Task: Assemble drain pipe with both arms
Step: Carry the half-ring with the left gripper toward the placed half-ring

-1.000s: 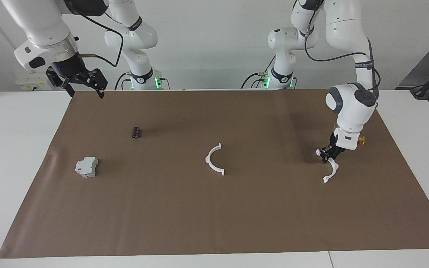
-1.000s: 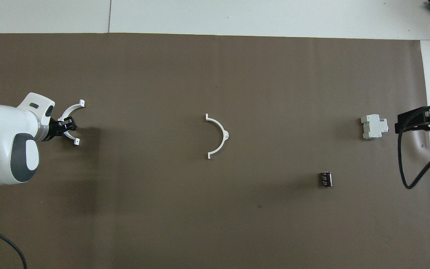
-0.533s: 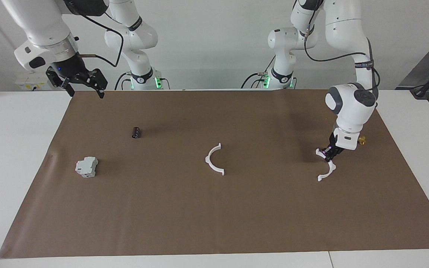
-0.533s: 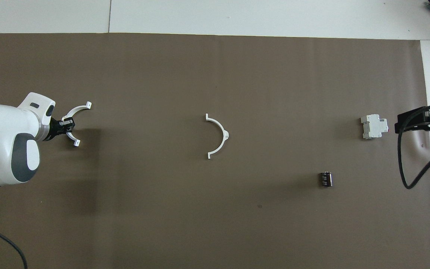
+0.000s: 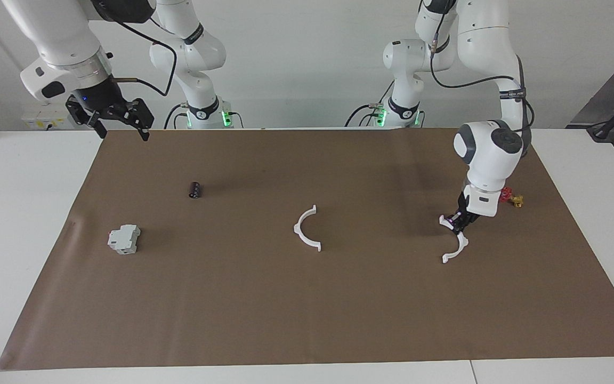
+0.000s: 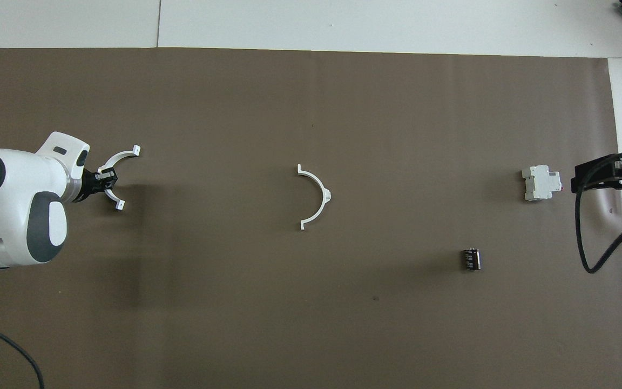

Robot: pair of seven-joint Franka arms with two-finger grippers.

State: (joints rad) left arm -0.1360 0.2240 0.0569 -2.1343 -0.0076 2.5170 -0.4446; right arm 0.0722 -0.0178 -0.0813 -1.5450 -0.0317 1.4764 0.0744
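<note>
Right gripper (image 5: 120, 127) waits in the air over the middle of the brown mat's side edge at the right arm's end, beside the grey-white block, fingers spread wide, nothing in them. Nearest the robots, a small dark cylinder (image 5: 195, 189) lies on its side on the mat, toward the right arm's end. At about the same depth at the left arm's end, a small red and gold valve (image 5: 512, 198) sits near the mat's side edge, partly hidden by the left arm's wrist. Just past that, left gripper (image 5: 459, 223) is down low at the mat, fingers pinched tight on the middle of the arc of one white half-ring (image 5: 455, 241); overhead view shows the same grip (image 6: 107, 182), with the held half-ring (image 6: 114, 162) opening toward the mat's centre. Can't tell if the piece is lifted clear or touching the mat. Second half-ring (image 5: 305, 228) lies flat and free near the mat's centre, well apart from the held one, its opening facing the left arm's end (image 6: 317, 195), so the two arcs open toward each other. Farthest out, a grey-white boxy block (image 5: 123, 239) sits toward the right arm's end, near the side edge.
</note>
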